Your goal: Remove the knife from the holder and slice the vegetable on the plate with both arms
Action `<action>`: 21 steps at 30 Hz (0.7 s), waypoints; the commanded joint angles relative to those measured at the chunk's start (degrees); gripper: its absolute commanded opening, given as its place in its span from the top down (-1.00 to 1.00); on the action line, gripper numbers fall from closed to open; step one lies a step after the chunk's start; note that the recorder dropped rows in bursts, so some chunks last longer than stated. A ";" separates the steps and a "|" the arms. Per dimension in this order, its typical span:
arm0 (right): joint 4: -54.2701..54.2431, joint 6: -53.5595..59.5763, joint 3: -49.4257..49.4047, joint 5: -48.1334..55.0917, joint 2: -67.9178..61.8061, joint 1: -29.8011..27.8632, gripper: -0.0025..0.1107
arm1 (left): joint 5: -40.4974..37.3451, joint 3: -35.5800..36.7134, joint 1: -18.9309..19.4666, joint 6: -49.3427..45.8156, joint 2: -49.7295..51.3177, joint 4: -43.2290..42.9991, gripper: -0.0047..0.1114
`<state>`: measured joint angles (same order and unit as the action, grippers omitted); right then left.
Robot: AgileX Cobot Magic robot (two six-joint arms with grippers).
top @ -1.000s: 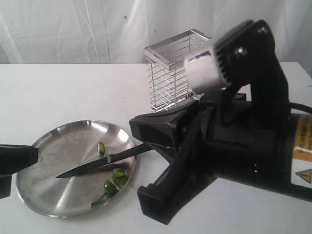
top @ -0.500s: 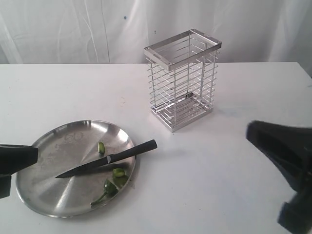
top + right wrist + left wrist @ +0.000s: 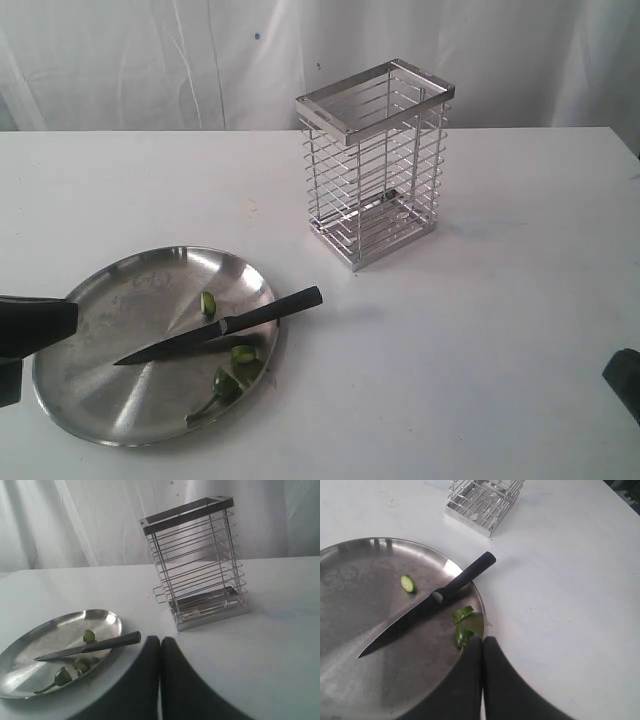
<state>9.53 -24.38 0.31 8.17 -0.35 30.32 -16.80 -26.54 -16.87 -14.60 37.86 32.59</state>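
Left wrist view: my left claw (image 3: pixel 482 645) pinched shut, holding nothing, over the plate (image 3: pixel 355 555) rim | right claw (image 3: pixel 160 647) also shut, empty, well back | knife (image 3: pixel 218 326) out of holder (image 3: pixel 372 165), lying across plate | chilli (image 3: pixel 230 375) in pieces | slicing looks done; nothing obvious left.

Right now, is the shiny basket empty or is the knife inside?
Empty. The holder shows only bare wire; the knife lies across the plate.
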 commanded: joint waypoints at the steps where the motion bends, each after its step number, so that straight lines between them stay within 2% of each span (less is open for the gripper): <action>1: 0.13 -0.34 -0.31 0.74 0.35 -0.34 0.96 | -0.74 0.42 -0.41 0.24 -0.43 0.79 0.92; 14: 0.13 -0.34 -0.31 0.85 0.35 -0.34 0.96 | 1.04 1.37 -0.57 0.24 -0.54 0.80 0.92; 15: 0.13 -0.34 -0.31 0.85 0.35 -0.34 0.96 | 2.68 2.27 -0.84 0.24 -0.97 -0.71 0.92; 17: 0.13 -0.34 -0.31 0.85 0.35 -0.34 0.96 | 5.51 4.44 -2.29 0.57 -3.56 -10.81 0.92; 19: 0.13 -0.34 -0.31 0.85 0.35 -0.34 0.96 | 11.51 7.18 -3.86 2.38 -7.31 -19.38 0.92; 21: 0.13 -0.34 -0.31 0.85 0.35 -0.34 0.96 | 16.80 10.29 -4.45 2.93 -10.98 -23.26 0.92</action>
<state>9.44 -24.38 0.31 8.88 -0.35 30.32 -7.24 -20.04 -19.98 -13.27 31.58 16.24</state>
